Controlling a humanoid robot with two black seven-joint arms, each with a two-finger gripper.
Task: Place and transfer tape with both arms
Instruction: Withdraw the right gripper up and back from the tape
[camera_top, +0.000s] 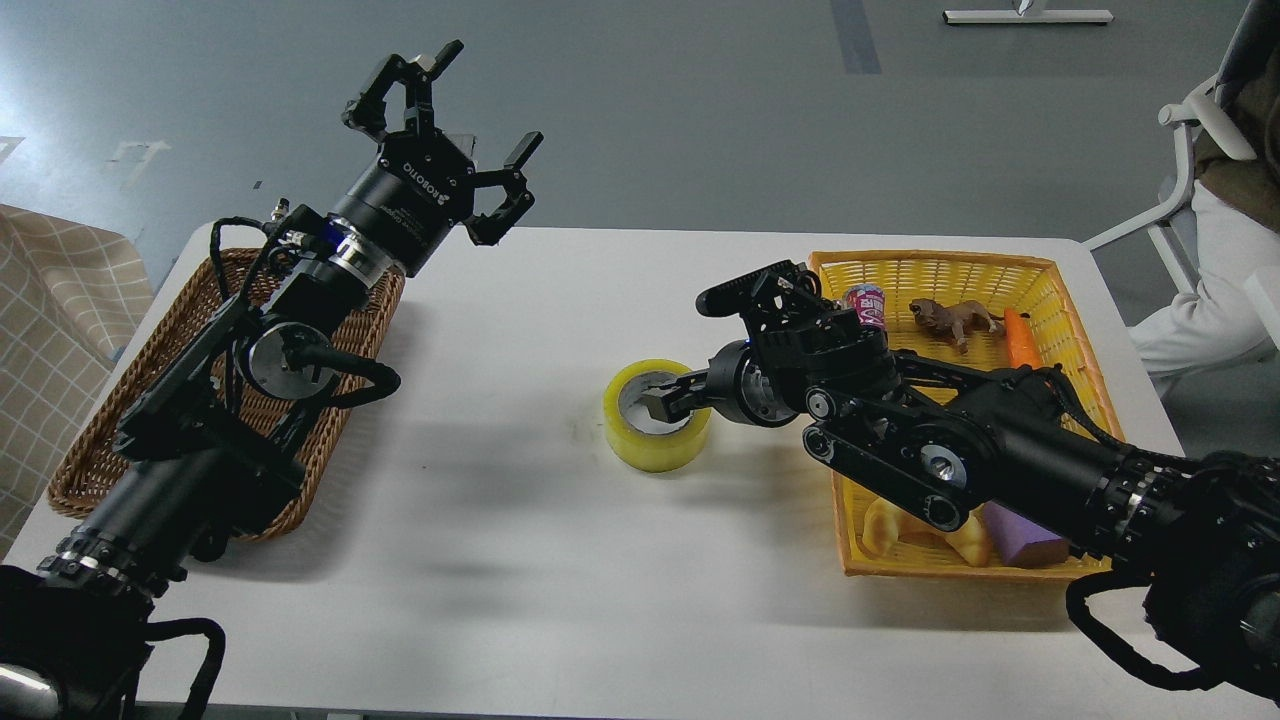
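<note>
The tape (655, 447) is a yellow translucent roll with a grey-white core. It lies flat on the white table (560, 560) near the middle. My right gripper (680, 350) reaches in from the right, just left of the yellow basket. Its fingers are spread: one fingertip (658, 402) pokes into the roll's core, the other finger (735, 289) is down by the roll, mostly hidden. My left gripper (445, 110) is open and empty, held high over the table's back left edge, far from the tape.
A brown wicker basket (90, 440) lies under my left arm at the table's left edge. A yellow basket (950, 265) at the right holds a small can (868, 305), a lion toy (955, 318), a carrot (1020, 340), a croissant toy (900, 530) and a purple block (1020, 540). A seated person (1220, 200) is at the far right.
</note>
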